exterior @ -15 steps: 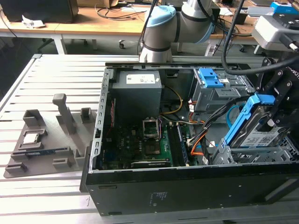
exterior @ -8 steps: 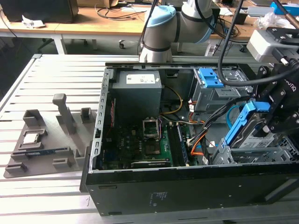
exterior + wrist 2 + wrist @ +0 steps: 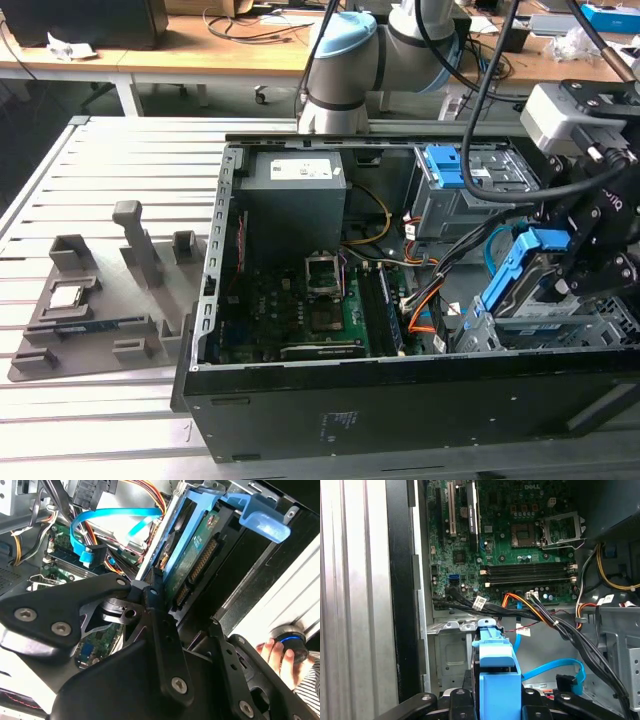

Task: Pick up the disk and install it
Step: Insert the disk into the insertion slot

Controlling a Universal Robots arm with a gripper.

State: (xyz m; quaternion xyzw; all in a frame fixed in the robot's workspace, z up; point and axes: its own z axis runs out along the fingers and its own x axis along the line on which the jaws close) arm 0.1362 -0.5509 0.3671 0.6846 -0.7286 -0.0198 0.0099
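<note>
Squeezing the silver metal disk with a blue plastic frame (image 3: 520,270), the black robot pincer (image 3: 570,280) has its fingers pressed on it | disk tilted just over the grey metal cage (image 3: 560,330) at the exterior view's right | farther: green circuit board (image 3: 300,310) | farthest: grey power box (image 3: 295,185)

The place is a robotics lab or workshop. A robot arm (image 3: 338,60) stands at the far edge of a slotted aluminium counter (image 3: 110,170). The counter carries an open computer case (image 3: 400,415) with its motherboard (image 3: 300,310) bared, and a grey parts fixture (image 3: 100,310). Behind stand wooden desks (image 3: 200,58) strewn with cables (image 3: 250,22).
</note>
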